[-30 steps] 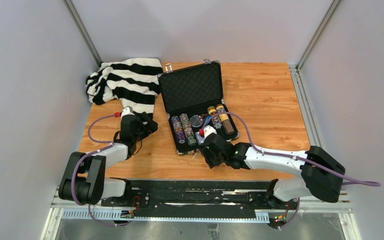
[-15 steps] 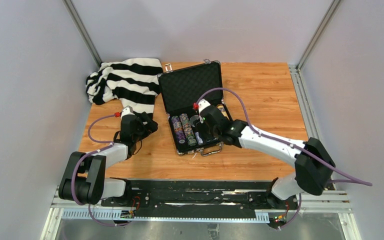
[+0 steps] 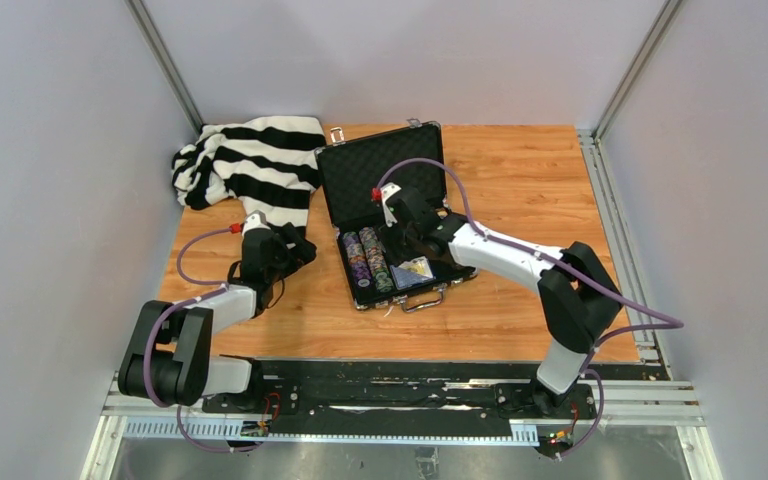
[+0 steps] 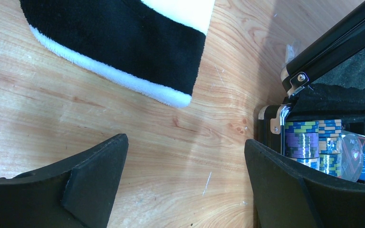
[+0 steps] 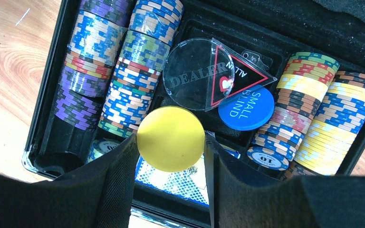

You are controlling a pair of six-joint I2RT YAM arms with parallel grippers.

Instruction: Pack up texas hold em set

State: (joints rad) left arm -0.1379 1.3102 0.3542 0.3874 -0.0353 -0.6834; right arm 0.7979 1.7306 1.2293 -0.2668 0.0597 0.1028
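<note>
Case (image 3: 378,180): open, centre of table (image 3: 520,180), lid at 12 o'clock.
Yellow disc (image 5: 171,138): pinched by right gripper (image 5: 170,148), above the case tray.
Chip rows (image 5: 119,71): 9 and 3 o'clock of tray.
Left gripper (image 4: 185,166): spread, over bare wood, 9 o'clock of case.
Striped cloth (image 3: 255,165): 10 o'clock of case.

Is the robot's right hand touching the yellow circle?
Touching. The right wrist view shows the yellow disc pinched in the right hand, with both its edges pressed against the fingers.
</note>
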